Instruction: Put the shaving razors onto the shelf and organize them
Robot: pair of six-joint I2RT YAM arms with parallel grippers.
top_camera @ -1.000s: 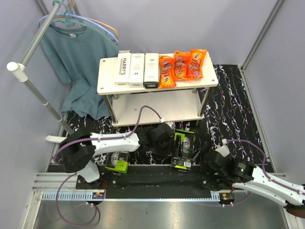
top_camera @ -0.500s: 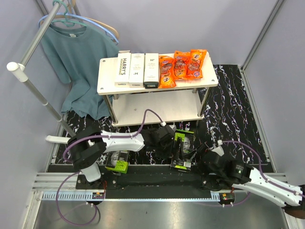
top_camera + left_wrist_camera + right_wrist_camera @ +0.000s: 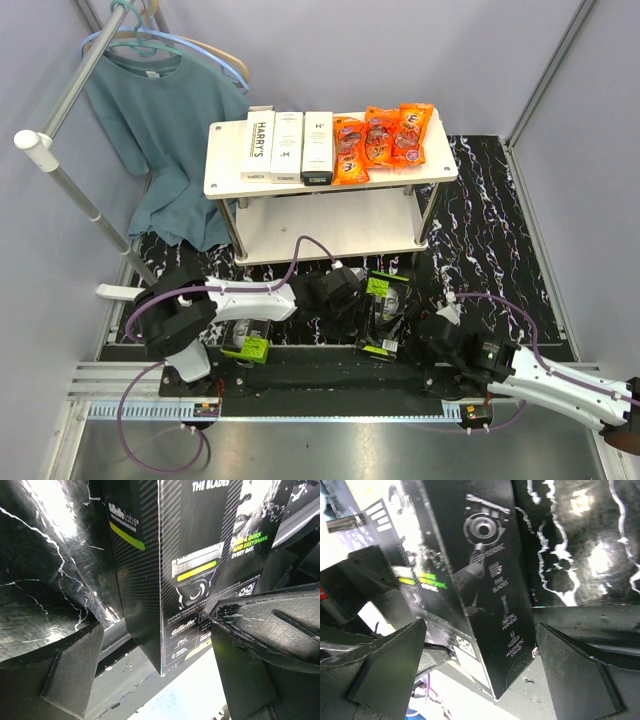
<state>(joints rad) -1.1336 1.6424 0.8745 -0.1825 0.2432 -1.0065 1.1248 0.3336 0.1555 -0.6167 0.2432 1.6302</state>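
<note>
Both jaws stood wide: left gripper [image 3: 157, 640] and right gripper [image 3: 480, 645] flanked the same black Gillette box [image 3: 385, 312] on the marbled mat [image 3: 480, 230] in front of the shelf [image 3: 330, 225], so if both closed they could have fought over it, crushed it or knocked it over.

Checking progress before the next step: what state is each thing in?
White razor boxes: flat on shelf's top board.
Middle black razor box: on the mat.
Second black razor box: on the mat.
Left gripper: open, straddling middle box.
Right gripper: open, straddling middle box.
</note>
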